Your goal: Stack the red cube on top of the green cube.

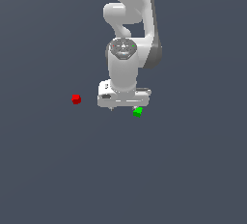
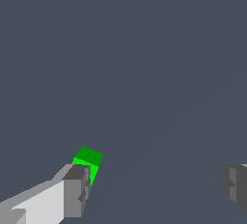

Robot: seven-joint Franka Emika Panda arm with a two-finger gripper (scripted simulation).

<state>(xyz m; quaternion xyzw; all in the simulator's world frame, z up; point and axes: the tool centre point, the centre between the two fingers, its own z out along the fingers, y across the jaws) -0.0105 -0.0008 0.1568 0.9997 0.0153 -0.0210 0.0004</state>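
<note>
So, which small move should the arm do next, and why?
Probably shift toward the exterior view's left, to come above the red cube. The gripper is open and empty, with only the green cube showing beside one finger in the wrist view; the red cube lies apart, untouched.

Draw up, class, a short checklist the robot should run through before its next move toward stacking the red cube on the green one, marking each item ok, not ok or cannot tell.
1. Gripper open: ok, the fingers stand wide apart.
2. Gripper empty: ok, nothing between the fingers.
3. Red cube in sight and free: ok in the exterior view; absent from the wrist view.
4. Gripper over the red cube: not ok, it hangs near the green cube.
5. Green cube's top bare: ok.
6. Height above the floor: cannot tell.
</note>
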